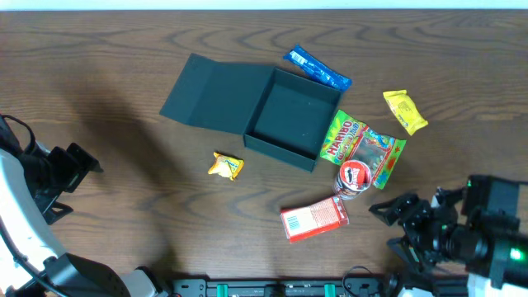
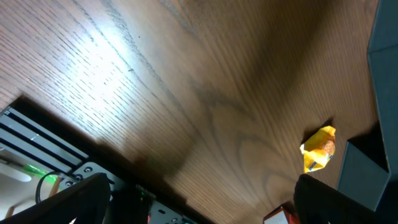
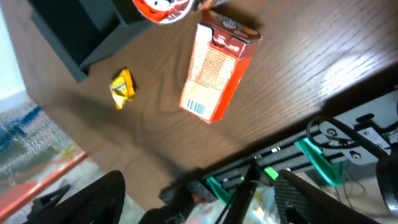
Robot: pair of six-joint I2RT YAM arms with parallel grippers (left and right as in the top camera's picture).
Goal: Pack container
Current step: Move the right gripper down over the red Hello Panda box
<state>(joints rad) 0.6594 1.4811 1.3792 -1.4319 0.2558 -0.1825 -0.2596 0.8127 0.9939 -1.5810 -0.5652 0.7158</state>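
Note:
The container [image 1: 293, 115] is a dark square box standing open mid-table, its flap lid [image 1: 216, 92] lying flat to the left; nothing shows inside it. My left gripper [image 1: 78, 186] hovers at the table's left edge, open, with nothing between its fingers [image 2: 81, 199]. In the left wrist view the container's wall [image 2: 364, 174] is at the far right. My right gripper [image 1: 388, 224] is at the front right, open and empty, just right of the red-and-white carton [image 1: 315, 219]. In the right wrist view the carton [image 3: 217, 68] lies ahead of the gripper [image 3: 202, 202], with the container's corner [image 3: 65, 31] at the top left.
Around the box lie a blue packet [image 1: 318, 68], a yellow packet [image 1: 405, 110], a green gummy bag [image 1: 363, 144], a round red-and-white tub [image 1: 355, 177] and a small yellow candy [image 1: 225, 166]. The table's front edge is close below both grippers.

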